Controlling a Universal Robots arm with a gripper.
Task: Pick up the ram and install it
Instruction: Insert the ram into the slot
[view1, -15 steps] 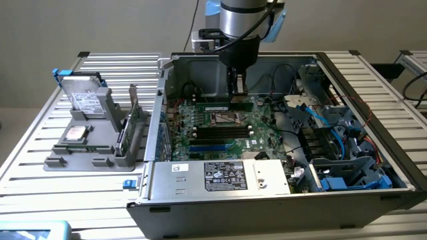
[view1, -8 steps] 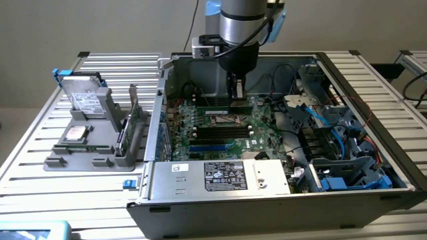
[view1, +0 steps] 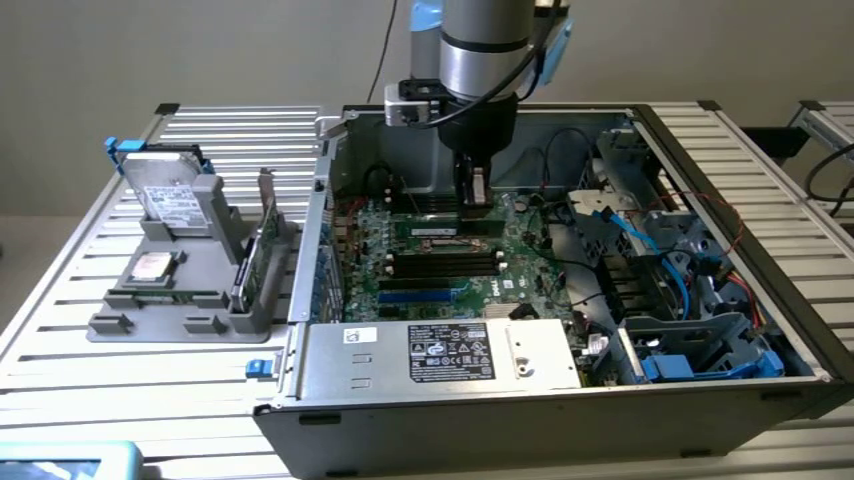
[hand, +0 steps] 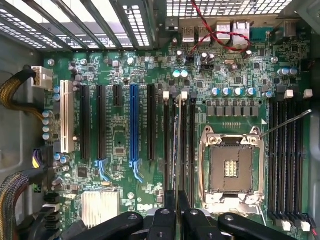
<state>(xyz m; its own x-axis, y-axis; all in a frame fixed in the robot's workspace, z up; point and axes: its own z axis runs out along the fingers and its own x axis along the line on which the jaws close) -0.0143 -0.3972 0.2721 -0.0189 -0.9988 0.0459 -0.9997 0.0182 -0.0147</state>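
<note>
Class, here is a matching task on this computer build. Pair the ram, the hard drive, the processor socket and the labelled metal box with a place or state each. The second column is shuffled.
Things:
1. ram
2. hard drive
3. processor socket
4. labelled metal box

Places or states:
a. empty, set in the motherboard
b. held in the gripper, edge-on above the black slots
c. propped in the grey holder, outside the case
d. inside the case, along its near wall in the exterior view

Pairs: 1-b, 2-c, 3-a, 4-d
</note>
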